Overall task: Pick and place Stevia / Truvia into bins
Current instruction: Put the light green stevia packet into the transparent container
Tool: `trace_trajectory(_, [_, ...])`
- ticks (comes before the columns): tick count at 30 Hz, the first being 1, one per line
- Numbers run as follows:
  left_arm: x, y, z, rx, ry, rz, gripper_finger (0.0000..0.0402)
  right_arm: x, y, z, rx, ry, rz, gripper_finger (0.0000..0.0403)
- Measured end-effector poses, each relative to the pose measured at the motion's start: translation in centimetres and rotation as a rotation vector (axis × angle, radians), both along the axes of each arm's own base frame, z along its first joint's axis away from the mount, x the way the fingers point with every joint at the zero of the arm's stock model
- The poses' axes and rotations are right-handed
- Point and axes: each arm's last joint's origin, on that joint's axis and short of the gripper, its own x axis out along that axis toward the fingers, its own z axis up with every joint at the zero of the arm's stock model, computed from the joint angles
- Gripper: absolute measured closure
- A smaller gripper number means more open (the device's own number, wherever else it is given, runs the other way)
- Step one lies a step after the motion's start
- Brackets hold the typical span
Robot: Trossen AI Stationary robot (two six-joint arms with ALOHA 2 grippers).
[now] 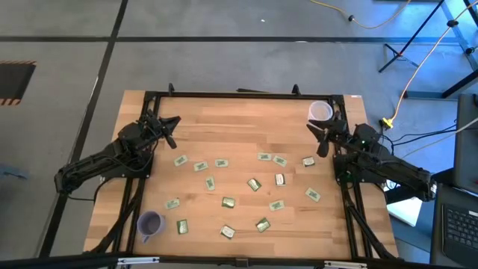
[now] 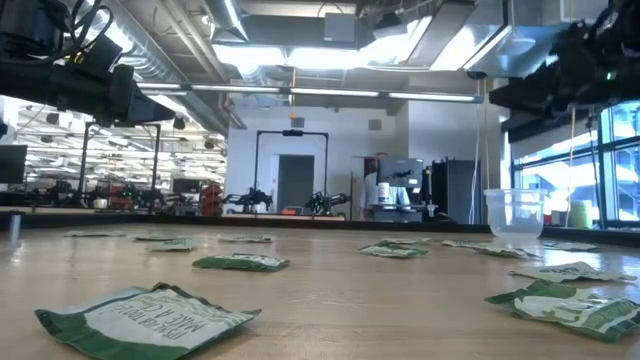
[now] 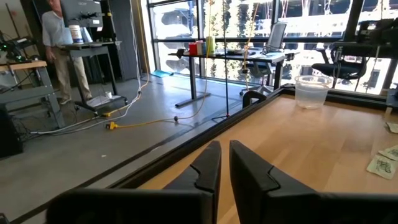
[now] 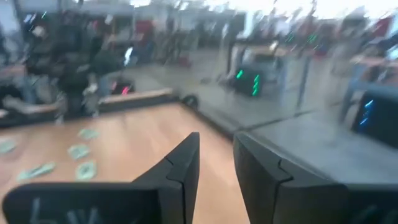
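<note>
Several small green-and-white Stevia sachets (image 1: 254, 184) lie flat and scattered over the middle and near part of the wooden table (image 1: 239, 112). The translucent white cup (image 1: 320, 112) stands upright at the far right corner, and the purple cup (image 1: 150, 223) stands near the front left. My left gripper (image 1: 173, 128) hovers level at the far left with a narrow gap between its fingers (image 3: 208, 168) and nothing in it. My right gripper (image 1: 317, 138) hovers level at the far right, beside the white cup (image 2: 514, 213), open and empty (image 4: 216, 163).
A black frame (image 1: 246, 95) runs along the table's far edge and down both sides. Bare wood lies between the two grippers at the far side. Beyond the table, a person (image 3: 59, 43) stands at a desk, and cables lie on the floor (image 3: 124, 121).
</note>
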Motion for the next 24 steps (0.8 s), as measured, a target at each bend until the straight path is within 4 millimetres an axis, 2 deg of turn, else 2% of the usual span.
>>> trace_trajectory(5, [0.0,0.0,0.0,-0.003,-0.005,-0.005,0.0365,0.4,0.0,2.4,0.102,0.132,0.031,0.0301])
trace_trajectory(9, [0.0,0.0,0.0,0.007,0.002,-0.002,0.0361,1.5,-0.7,3.6,0.227,0.16,-0.021,0.0301])
trace_trajectory(15, [0.0,0.0,0.0,0.009,0.003,-0.001,0.0361,3.5,-1.6,5.1,0.35,0.369,-0.041,0.0301])
trace_trajectory(20, [0.0,0.0,0.0,-0.001,-0.004,-0.009,0.0361,5.5,-1.7,5.1,0.432,0.562,0.019,0.0301])
trace_trajectory(24, [0.0,0.0,0.0,-0.003,-0.007,-0.01,0.0361,7.3,-1.0,4.2,0.45,0.664,0.104,0.0301])
